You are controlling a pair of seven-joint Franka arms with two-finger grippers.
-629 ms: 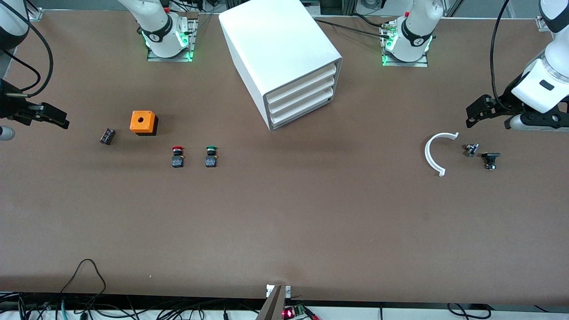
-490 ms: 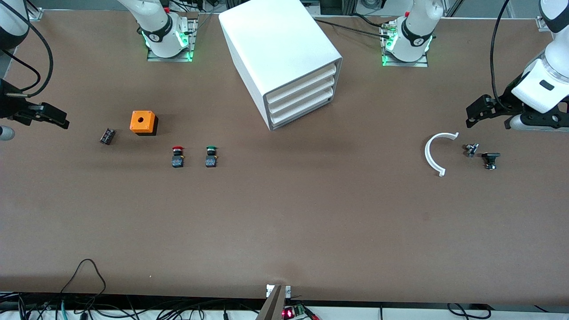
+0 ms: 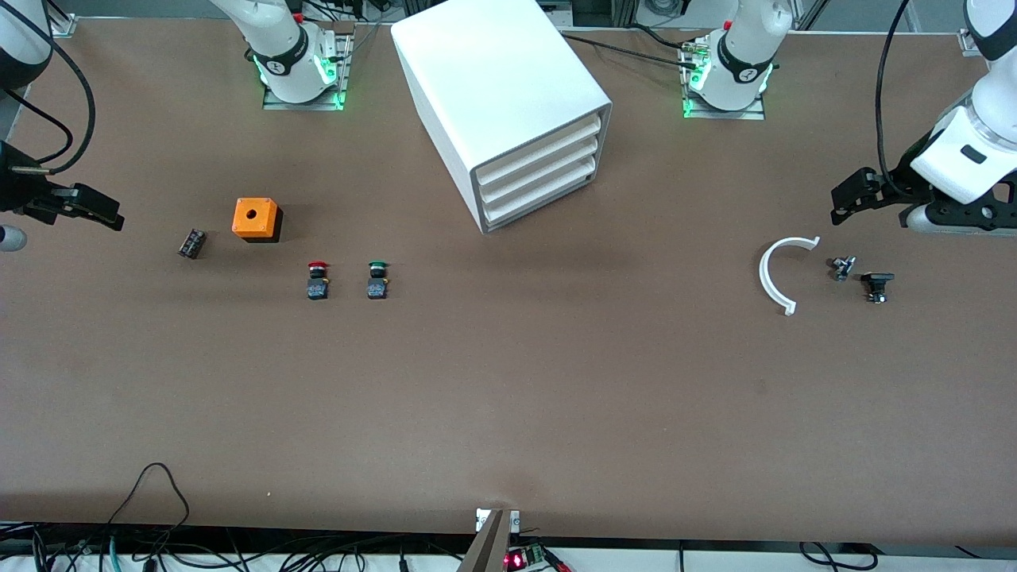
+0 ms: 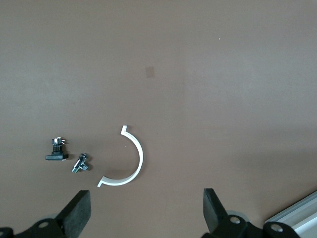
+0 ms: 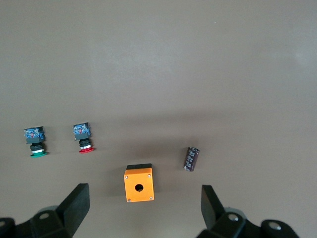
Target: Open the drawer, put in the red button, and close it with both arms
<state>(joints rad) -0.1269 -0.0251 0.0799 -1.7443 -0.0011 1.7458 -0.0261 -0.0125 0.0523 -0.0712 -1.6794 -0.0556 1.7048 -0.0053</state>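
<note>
Left black two-finger gripper (image 3: 854, 197) hanging spread wide and empty at the left arm's end of the matte brown counter (image 3: 556, 397), over bare surface near a thin white plastic half-ring (image 3: 777, 276), a small metal screw fitting (image 3: 842, 268) and a small black clip-like part (image 3: 876, 285)

Right black two-finger gripper (image 3: 91, 210) likewise released and empty (seen wide apart in the right wrist view), at the right arm's end of the counter

Small push-button with round red cap on black blocky body (image 3: 317, 281) lying on the counter just beside its green-capped twin (image 3: 377, 280), nearer the front camera than the orange plastic box with a round hole (image 3: 256, 218); dark ribbed cylinder (image 3: 191, 243) beside that box

Big smooth white box cabinet (image 3: 496, 95) standing between the two arm bases, all four shallow white tray-like drawers (image 3: 536, 167) shut

Probably light, rigid and hard-plastic, so unlikely to deform; best pinched across the flat sides of the black body rather than the rounded, likely slippery cap

Drawer front plain, without visible handle; likely a slim edge to hook
</note>
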